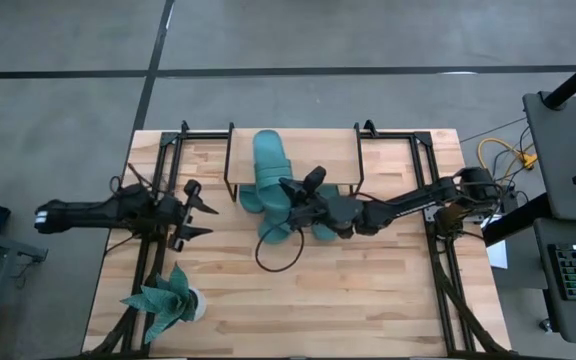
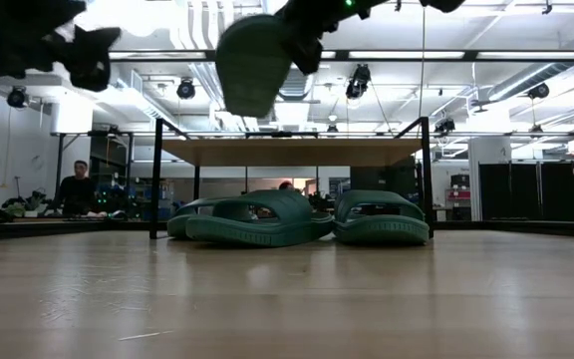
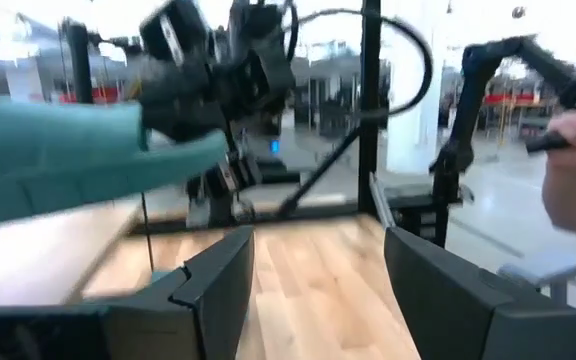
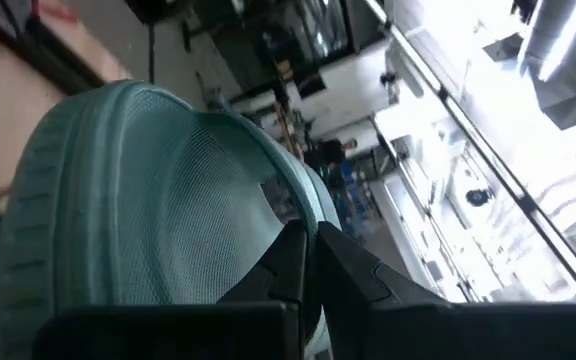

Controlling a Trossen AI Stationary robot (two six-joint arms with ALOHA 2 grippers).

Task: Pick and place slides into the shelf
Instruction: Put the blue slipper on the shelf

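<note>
right claw (image 1: 290, 190) clenched on a teal-green rubber slide sandal (image 2: 257, 60); lower it gently onto the low wood-topped wire-legged shelf (image 2: 292, 152). left claw (image 1: 200, 210) released, waiting.

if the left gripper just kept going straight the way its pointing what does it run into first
Probably the slide held up by the right gripper. The open left gripper points across the table toward it, with bare wood between. Depth is hard to judge, so it might pass below the slide.

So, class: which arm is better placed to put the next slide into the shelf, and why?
Right. Its fingers are shut on a lifted slide near the shelf; the left gripper hangs open and empty, farther off.
</note>
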